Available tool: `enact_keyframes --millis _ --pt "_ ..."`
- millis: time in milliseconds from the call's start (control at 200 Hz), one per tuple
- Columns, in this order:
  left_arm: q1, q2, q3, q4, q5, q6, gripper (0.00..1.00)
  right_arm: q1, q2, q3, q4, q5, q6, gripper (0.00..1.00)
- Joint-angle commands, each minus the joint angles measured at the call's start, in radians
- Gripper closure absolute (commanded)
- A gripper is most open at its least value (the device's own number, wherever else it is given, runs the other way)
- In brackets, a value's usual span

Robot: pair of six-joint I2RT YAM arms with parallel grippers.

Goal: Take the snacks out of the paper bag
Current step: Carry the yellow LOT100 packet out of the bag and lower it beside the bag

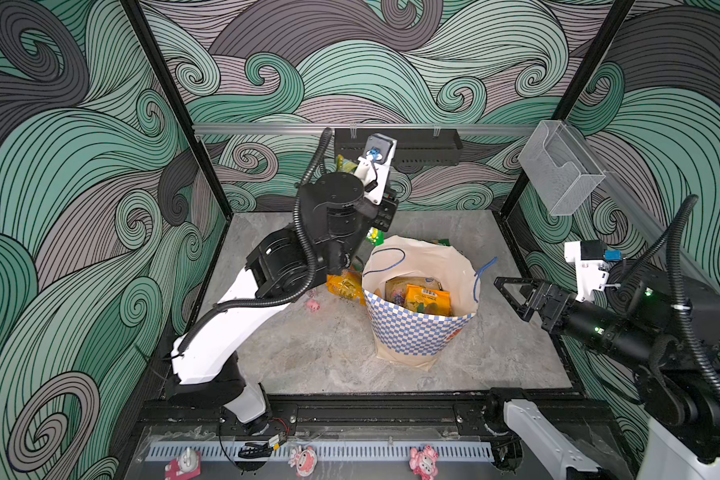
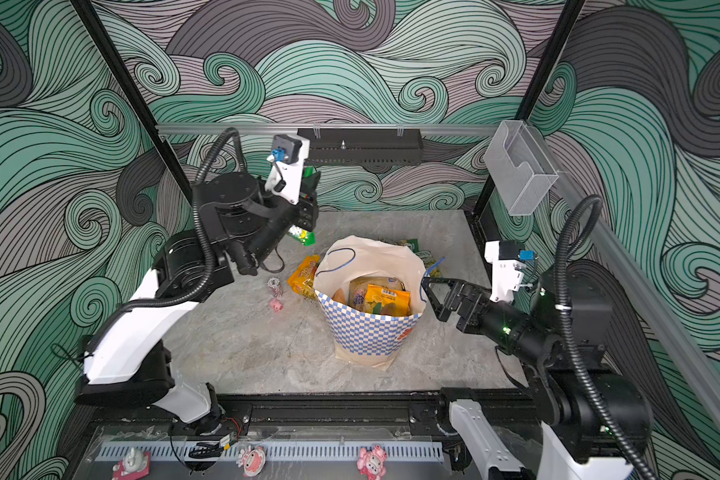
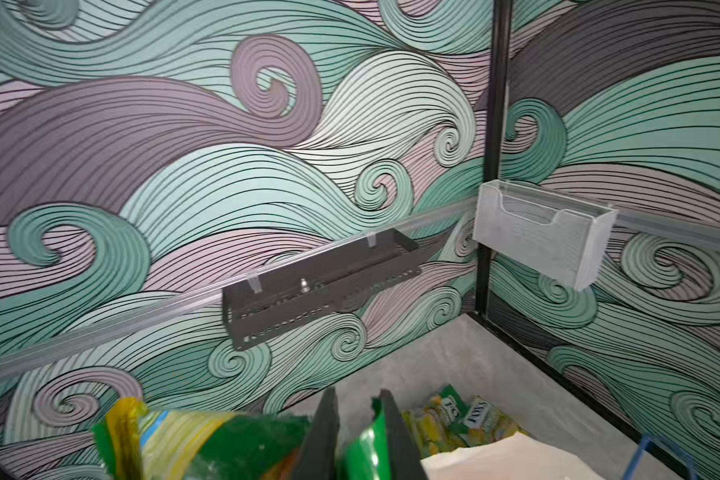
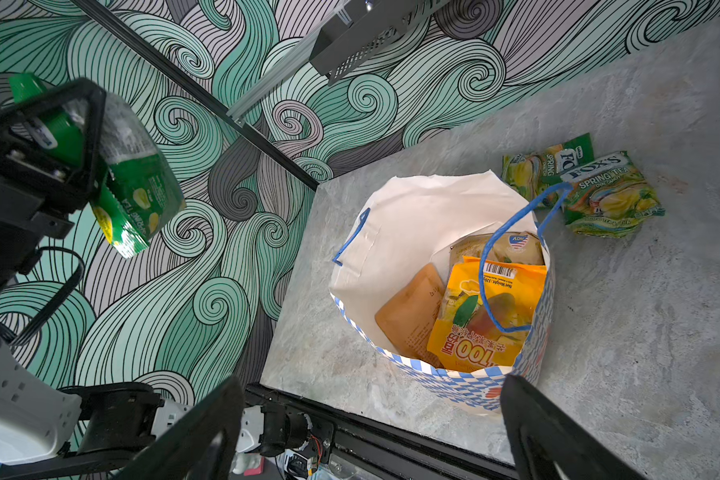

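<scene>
The left end effector [image 3: 356,415] is pinched on a green FOX'S packet [image 4: 138,195], held high in the air; the grip is at one end of the film and the rest of the packet droops below the fingers, so it looks light and limp. Below this end effector, on the table [image 1: 308,353], lie a glossy orange-yellow packet [image 2: 304,274] and, nearer the front edge, a tiny pink pig figurine [image 2: 276,305], which is no snack. Between the two end effectors the paper bag [image 1: 412,332] stands upright with its mouth open. Three snacks show inside: a tan-orange pouch [image 4: 412,316] leaning on the near wall, an orange-yellow packet [image 4: 487,316] beside it, and a paler packet [image 4: 499,249] behind both. One blue cord handle [image 4: 512,257] loops down across the orange-yellow packet and could snag on a lift. These packets are probably light, slick and crinkly, giving way under pressure, so the flat sealed top edge that stands up toward the bag's mouth seems the best place to pinch. The bag is thin paper and may well tip or rise with a packet unless it is steadied. The right end effector [image 1: 510,299] has its fingers spread wide and holds nothing; it hangs just outside the bag's rim, with the tips pointing at the bag. Just past those tips, toward the back wall, two more FOX'S packets [image 4: 607,195] lie overlapping on the table, already out of the bag
</scene>
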Motion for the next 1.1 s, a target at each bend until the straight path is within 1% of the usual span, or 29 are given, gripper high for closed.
enact_keyframes --millis 0,155,265,380,480,590,665,750,926,1036,1096 --pt "0.038 -0.172 -0.182 0.021 -0.148 -0.107 1.00 0.006 -0.008 -0.015 0.037 -0.015 0.016 0.04" --pt "0.082 -0.390 -0.495 -0.070 -0.190 -0.360 1.00 0.007 -0.015 -0.053 0.068 -0.038 0.050 0.04" --pt "0.094 -0.519 -0.701 -0.118 -0.185 -0.529 1.00 0.006 -0.027 -0.089 0.085 -0.048 0.067 0.04" --pt "0.128 -0.604 -0.868 -0.158 -0.125 -0.687 1.00 0.007 -0.032 -0.114 0.095 -0.065 0.083 0.04" --pt "0.179 -0.629 -0.984 -0.152 -0.013 -0.774 1.00 0.008 -0.036 -0.128 0.100 -0.070 0.092 0.04" --pt "0.243 -0.617 -1.120 -0.054 0.121 -0.836 1.00 0.008 -0.042 -0.143 0.107 -0.074 0.102 0.05" --pt "0.264 -0.584 -1.189 0.023 0.169 -0.880 1.00 0.008 -0.047 -0.147 0.104 -0.077 0.105 0.05" --pt "0.272 -0.523 -1.230 0.093 0.204 -0.910 1.00 0.008 -0.055 -0.147 0.095 -0.070 0.101 0.05" --pt "0.292 -0.353 -1.235 0.211 0.309 -0.928 1.00 0.008 -0.068 -0.155 0.080 -0.051 0.098 0.05" --pt "0.297 -0.241 -1.216 0.236 0.338 -0.925 1.00 0.008 -0.071 -0.154 0.084 -0.042 0.101 0.05" --pt "0.307 -0.189 -1.210 0.251 0.373 -0.935 1.00 0.008 -0.071 -0.151 0.082 -0.037 0.102 0.05"
